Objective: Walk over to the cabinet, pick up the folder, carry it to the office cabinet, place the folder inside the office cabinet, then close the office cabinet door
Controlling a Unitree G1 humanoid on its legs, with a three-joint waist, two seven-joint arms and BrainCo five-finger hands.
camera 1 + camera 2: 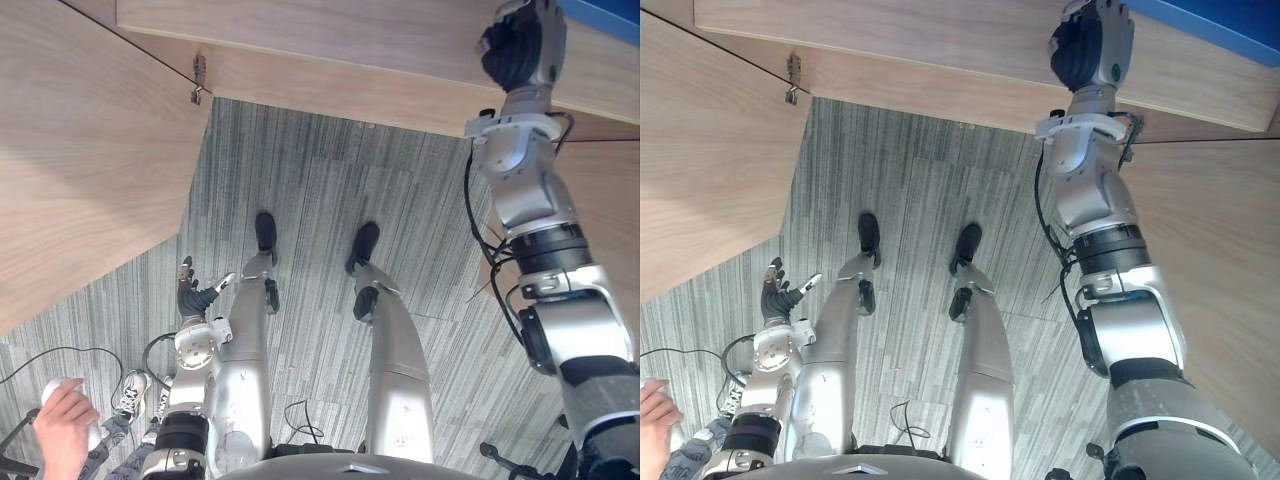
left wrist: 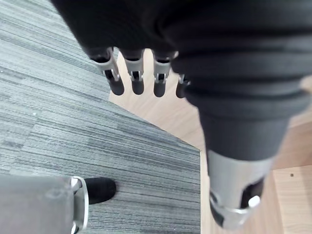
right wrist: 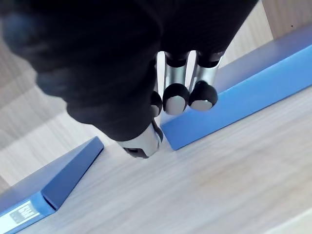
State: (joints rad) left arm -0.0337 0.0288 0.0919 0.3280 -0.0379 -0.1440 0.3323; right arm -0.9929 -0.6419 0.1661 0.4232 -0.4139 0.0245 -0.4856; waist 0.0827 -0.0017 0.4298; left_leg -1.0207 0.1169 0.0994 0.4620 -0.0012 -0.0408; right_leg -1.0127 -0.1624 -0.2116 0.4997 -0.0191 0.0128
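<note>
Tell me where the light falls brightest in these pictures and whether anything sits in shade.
Right wrist view: the wooden surface is palest along its edge, the blue folder has a lighter top face and a deeper side, and the right robot hand stands dark before it. Left eye view: the cabinet is unevenly bright, the carpet darker.

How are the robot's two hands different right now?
The left hand hangs low over the grey carpet, while the right hand is up high at the wooden cabinet. The left hand has straight fingers and nothing close to grab, while the right hand is right beside a blue folder lying on the wood. Both hands wear the same dark ribbed cover.
</note>
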